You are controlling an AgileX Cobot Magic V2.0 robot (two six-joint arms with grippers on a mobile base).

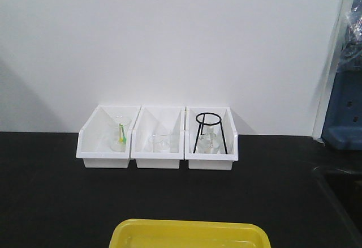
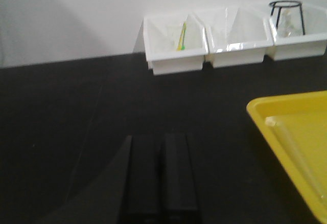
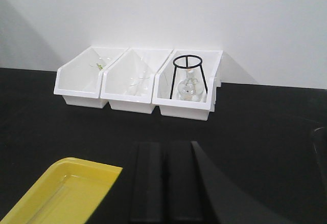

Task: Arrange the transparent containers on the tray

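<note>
The yellow tray (image 1: 186,224) lies at the near edge of the black table, its rim also showing in the left wrist view (image 2: 265,112) and the right wrist view (image 3: 76,163). A slim clear tube lies in the tray, along its left side. My left gripper (image 2: 161,137) is shut and empty, low over the table to the left of the tray. To the tray's right, my right gripper (image 3: 167,144) is shut and empty too. Neither gripper appears in the front view.
Three white bins stand against the back wall. The left bin (image 1: 90,140) holds a clear beaker with a green-yellow stick (image 1: 120,133), the middle bin (image 1: 144,146) a beaker (image 1: 160,143), the right bin (image 1: 229,140) a black ring stand (image 1: 210,129) over a flask. Blue equipment (image 1: 345,112) stands far right.
</note>
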